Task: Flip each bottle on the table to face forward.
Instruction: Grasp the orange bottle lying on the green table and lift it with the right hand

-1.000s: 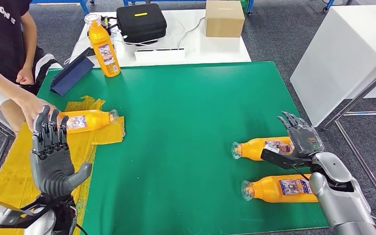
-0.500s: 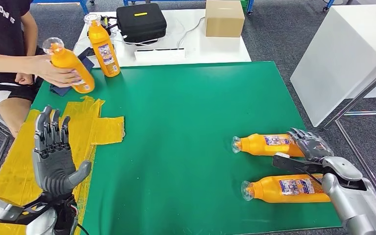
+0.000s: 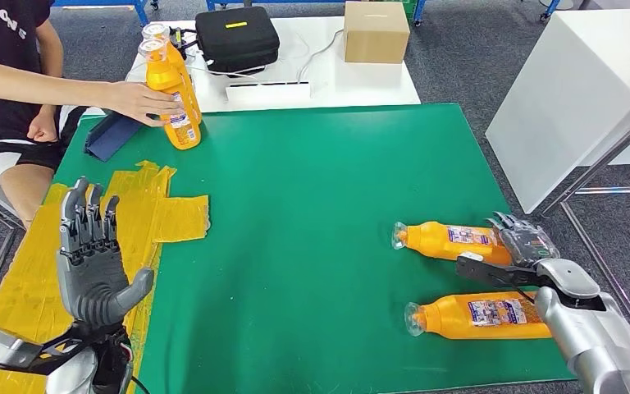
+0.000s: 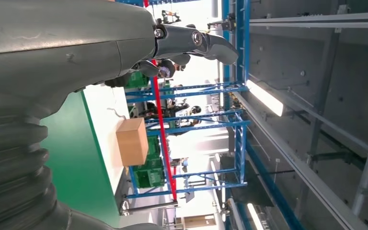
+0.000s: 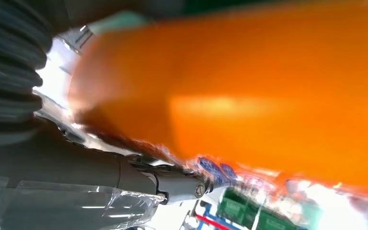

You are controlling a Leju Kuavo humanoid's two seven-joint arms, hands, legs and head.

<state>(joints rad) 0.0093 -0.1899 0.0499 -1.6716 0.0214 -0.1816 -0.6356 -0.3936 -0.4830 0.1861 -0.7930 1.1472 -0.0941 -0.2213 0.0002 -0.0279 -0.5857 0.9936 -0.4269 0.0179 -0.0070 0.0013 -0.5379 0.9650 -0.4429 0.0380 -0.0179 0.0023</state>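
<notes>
Green mat (image 3: 295, 205), two orange bottles lying flat at right; right hand closing on the farther one.

Spread across the table, largest item, yellow sheet (image 3: 160, 217) taped along its left edge. Raised over that sheet, left hand (image 3: 90, 258), fingers upright and apart, nothing in it. Low at the base end of the farther bottle (image 3: 447, 240), right hand (image 3: 518, 246), thumb reaching under toward the nearer bottle (image 3: 476, 318); right wrist view crowded with blurred orange, so contact likely, firm grasp cannot be told. Step judged: taking hold before turning the bottle label-forward; next calls for fingers wrapping the body, then a lift and rotation. Both bottles apparently full of orange liquid, clear caps on, pointing left. Far left corner: two upright bottles (image 3: 176, 103), a person's hand (image 3: 143, 100) on them.
</notes>
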